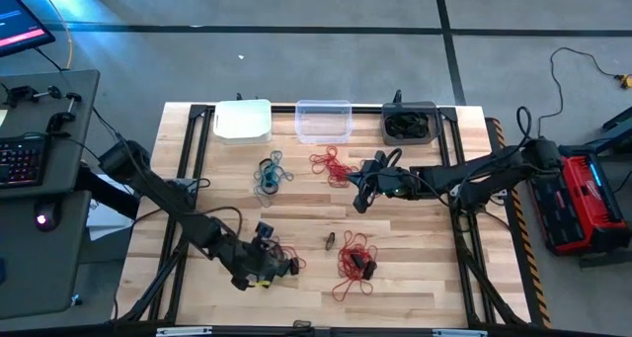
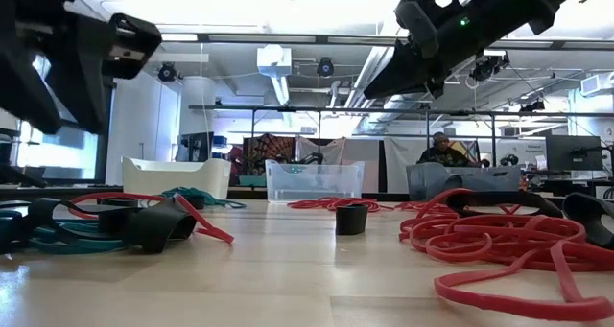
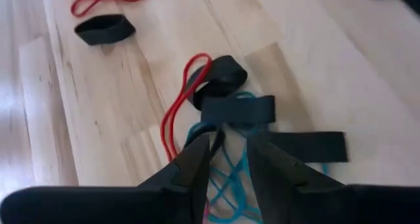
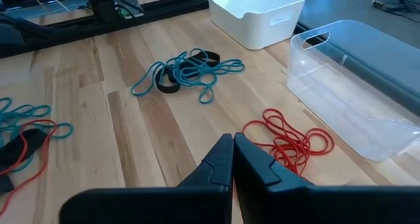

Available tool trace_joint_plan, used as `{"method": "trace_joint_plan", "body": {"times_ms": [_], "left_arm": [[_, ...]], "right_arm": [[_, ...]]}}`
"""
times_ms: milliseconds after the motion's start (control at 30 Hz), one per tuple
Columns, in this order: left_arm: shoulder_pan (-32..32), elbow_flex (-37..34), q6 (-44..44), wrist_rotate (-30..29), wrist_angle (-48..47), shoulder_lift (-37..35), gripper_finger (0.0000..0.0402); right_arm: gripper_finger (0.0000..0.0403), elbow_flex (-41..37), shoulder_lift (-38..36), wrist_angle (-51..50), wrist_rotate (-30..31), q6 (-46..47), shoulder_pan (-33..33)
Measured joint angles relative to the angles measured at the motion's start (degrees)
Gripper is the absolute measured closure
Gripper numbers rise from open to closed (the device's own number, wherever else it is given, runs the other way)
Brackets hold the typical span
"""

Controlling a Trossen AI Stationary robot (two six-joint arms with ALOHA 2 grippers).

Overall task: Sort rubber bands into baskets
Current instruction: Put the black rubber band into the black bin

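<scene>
Under my left gripper (image 3: 228, 152), jaws parted over a mixed tangle (image 3: 226, 129) of teal, red and black rubber bands, so I can pinch one colour. Right gripper (image 4: 233, 159) waits closed, just short of the red bunch (image 4: 289, 140), baskets (image 1: 323, 122) beyond.

Three baskets are sitting in a row on the surface (image 1: 415, 278): one white basket (image 1: 243, 121), one clear basket (image 1: 323, 121) and one dark grey basket (image 1: 410, 124). Four loose bunches of rubber bands are lying there: one teal bunch (image 1: 270, 173), two red bunches (image 1: 332, 163) (image 1: 354, 263), one mixed bunch (image 1: 279, 257). Two arms are reaching over.
</scene>
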Motion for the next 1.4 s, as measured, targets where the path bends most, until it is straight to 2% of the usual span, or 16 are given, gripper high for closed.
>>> {"method": "trace_joint_plan", "body": {"times_ms": [233,467,633,833,1200,1400], "left_arm": [[1.61,0.0,6.01,-0.79,2.97,4.69,0.0306],[4.34,0.0,6.41,2.99,3.11,7.62,0.0323],[5.42,0.0,6.6,6.05,3.06,9.37,0.0348],[6.47,-0.03,7.28,6.42,2.75,8.76,0.0395],[13.64,-0.02,-4.18,11.16,5.4,-2.54,0.04],[17.36,0.0,-15.59,11.6,14.28,-5.13,0.0401]], "right_arm": [[0.0403,0.0,0.0,-0.27,0.08,-0.44,-0.1],[0.0403,0.0,0.0,-0.52,0.15,-0.46,-0.22],[0.0403,0.0,0.0,-1.93,0.15,-0.46,-0.22],[0.0403,0.0,0.0,-2.16,0.13,-0.46,-0.21],[0.0398,0.0,1.54,-2.36,-0.94,-3.41,3.34],[0.0357,0.0,7.15,8.54,-0.9,-9.81,6.66]]}}
